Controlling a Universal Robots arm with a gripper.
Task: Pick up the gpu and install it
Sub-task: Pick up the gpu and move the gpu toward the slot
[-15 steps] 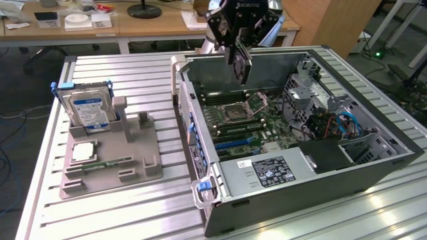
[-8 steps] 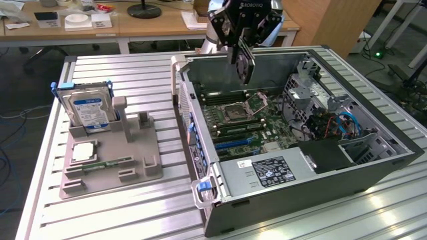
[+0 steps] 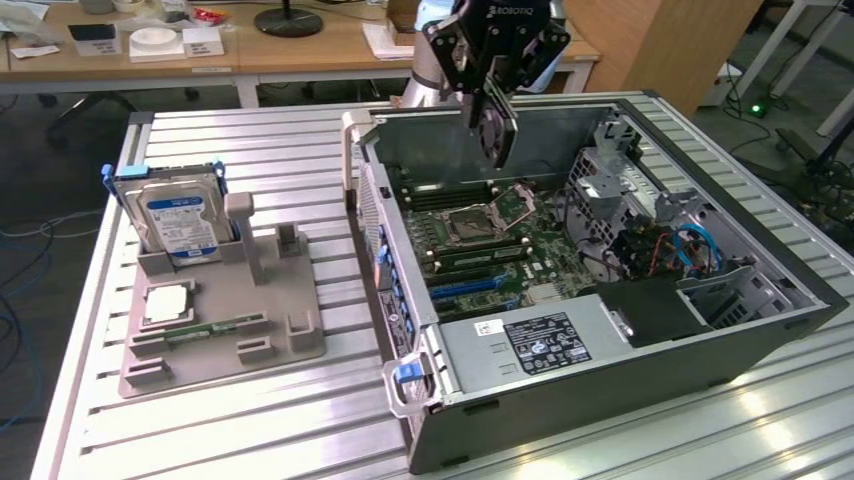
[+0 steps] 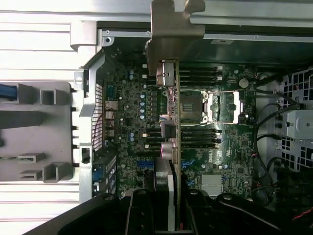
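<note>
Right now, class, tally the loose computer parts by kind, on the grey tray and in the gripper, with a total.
Silver hard drive with a blue label, standing in the grey tray: 1
Narrow green memory stick, on the tray: 1
Pale square chip, on the tray: 1
Thin dark gpu card with a pale metal bracket, held in the black gripper: 1
Total: 4

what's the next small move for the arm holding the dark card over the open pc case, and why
Probably a short sideways shift to the right in the exterior view. The black gripper is shut on the thin dark gpu card with a pale metal bracket, which hangs edge-down above the green motherboard beside the silver processor socket, not over a slot, inside the open grey computer case.
</note>
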